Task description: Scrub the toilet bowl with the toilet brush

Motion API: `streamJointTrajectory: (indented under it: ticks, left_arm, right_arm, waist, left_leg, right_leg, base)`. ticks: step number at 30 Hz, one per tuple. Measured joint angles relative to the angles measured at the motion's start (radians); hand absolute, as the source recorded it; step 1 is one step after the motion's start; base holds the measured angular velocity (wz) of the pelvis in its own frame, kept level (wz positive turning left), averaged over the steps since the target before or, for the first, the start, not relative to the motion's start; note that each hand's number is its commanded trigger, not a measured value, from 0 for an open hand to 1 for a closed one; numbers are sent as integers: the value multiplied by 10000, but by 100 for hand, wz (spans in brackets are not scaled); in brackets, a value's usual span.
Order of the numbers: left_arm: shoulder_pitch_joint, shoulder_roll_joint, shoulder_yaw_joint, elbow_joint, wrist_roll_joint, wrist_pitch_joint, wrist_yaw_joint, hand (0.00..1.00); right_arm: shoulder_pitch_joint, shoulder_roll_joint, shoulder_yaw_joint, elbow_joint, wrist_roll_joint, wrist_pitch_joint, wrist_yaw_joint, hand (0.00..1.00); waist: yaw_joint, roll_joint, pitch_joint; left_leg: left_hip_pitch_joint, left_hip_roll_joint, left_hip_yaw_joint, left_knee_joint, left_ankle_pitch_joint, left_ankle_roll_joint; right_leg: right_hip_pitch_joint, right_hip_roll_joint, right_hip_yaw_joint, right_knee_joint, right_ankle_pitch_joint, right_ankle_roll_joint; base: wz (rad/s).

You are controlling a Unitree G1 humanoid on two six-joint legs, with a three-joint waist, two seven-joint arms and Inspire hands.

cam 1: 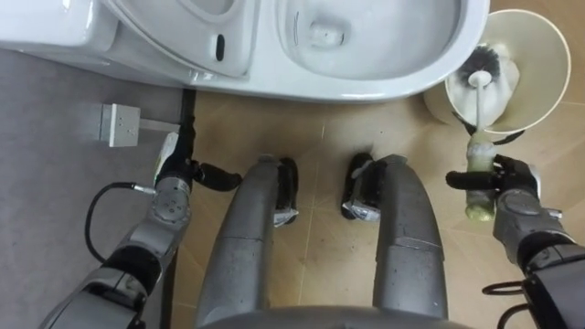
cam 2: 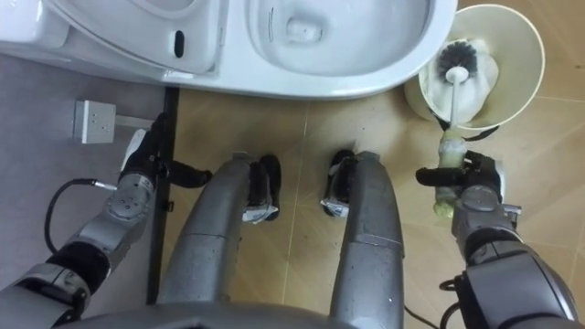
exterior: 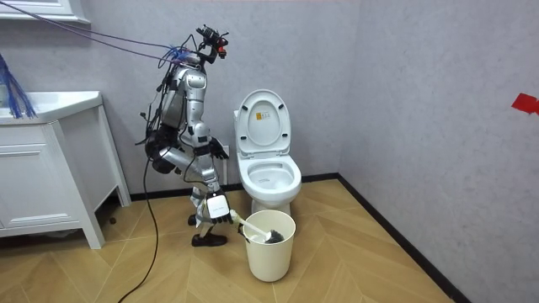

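While the right hand (cam 1: 505,183) grasps the pale greenish handle of the toilet brush (cam 1: 478,105), the left eye view shows its white shaft running ahead of the fingers to a dark bristle head inside the cream bucket (cam 1: 541,41), beside the white toilet (cam 1: 366,80). The left hand (cam 1: 176,174) is relaxed, well apart. In the room view, the brush slants from hand down into bucket. In the right eye view, the thumb wraps the handle.

The toilet (cam 1: 366,55) stands before the robot, the bin (cam 1: 559,64) on the floor just right of the bowl, the brush (cam 1: 477,100) head-down in the bin with its handle in the right hand (cam 1: 512,187), and a box (cam 1: 119,123) left of the toilet.
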Motion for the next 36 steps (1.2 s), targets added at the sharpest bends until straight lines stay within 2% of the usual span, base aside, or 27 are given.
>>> streamJointTrajectory:
  ticks: [14, 21, 23, 27, 31, 36]
  left_arm:
    - [45, 0, -7, 12, -19, -1, -16, 0]
    - [285, 50, -13, 2, -18, 1, -55, 0]
    - [534, 57, -13, 0, -16, 0, -63, 0]
    - [790, 83, 8, 5, 29, -4, -69, 0]
    - [1217, 127, 132, 25, -40, -15, -113, 0]
    - [1578, 63, 433, 398, -4, -15, -251, 0]
  right_arm:
    - [-54, -5, 3, 286, 632, 355, 396, 100]
    - [125, -2, 19, 439, 994, 435, 608, 100]
    - [188, 28, 10, 533, 1133, 523, 762, 100]
    - [385, 190, 0, 657, 1374, 597, 769, 100]
    - [745, 452, -70, 633, 1725, 579, 863, 100]
    - [1187, 699, -130, 634, 1836, 594, 861, 100]
  waist:
    - [-2, -12, 2]
    - [-166, -136, 42]
    - [-277, -181, 45]
    - [-268, -349, 33]
    - [-217, -415, 3]
    - [-222, -414, -63]
  left_leg:
    - [25, -69, 42, 157, -102, 115]
    - [424, -53, 57, 112, -142, 166]
    - [815, -39, 51, 78, -201, 198]
    - [1518, -6, 63, -195, -235, 204]
    - [2682, 143, 52, -803, -232, 204]
    - [4263, 110, 40, -2237, 140, 269]
  right_leg:
    - [49, -124, 2, 134, -64, 92]
    - [470, -124, -9, 86, -129, 151]
    - [871, -101, -18, 1, -171, 205]
    - [1594, -24, -13, -320, -176, 283]
    - [2817, 205, -80, -1110, -39, 401]
    - [4399, 262, -169, -2460, 269, 539]
  base:
    - [0]
    - [0]
    - [-2]
    - [-6]
    - [-10]
    - [4]
